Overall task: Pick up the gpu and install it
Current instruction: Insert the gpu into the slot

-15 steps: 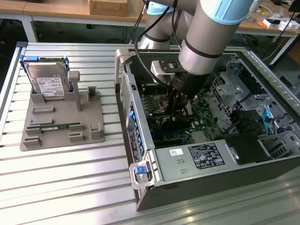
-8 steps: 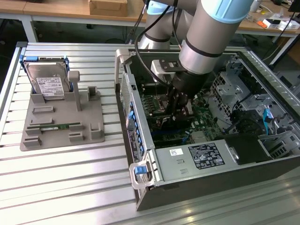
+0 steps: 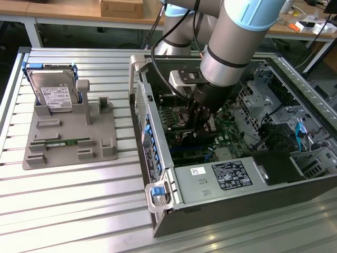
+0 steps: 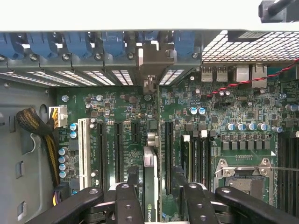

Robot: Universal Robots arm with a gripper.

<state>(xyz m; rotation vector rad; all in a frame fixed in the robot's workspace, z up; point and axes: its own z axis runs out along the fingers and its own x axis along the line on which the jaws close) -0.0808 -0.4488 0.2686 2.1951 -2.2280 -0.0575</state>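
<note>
The gpu stands on edge on the motherboard among the black expansion slots. It is a thin dark card, and its metal bracket sits against the row of rear slot openings. My gripper is open and straddles the card, one black finger on each side with a small gap to the card. In the exterior view my gripper reaches down into the open computer case, low over the board.
A grey fixture on the exterior view's left holds a silver hard drive and a green memory stick. Inside the case are the power supply, the CPU socket and a cable bundle.
</note>
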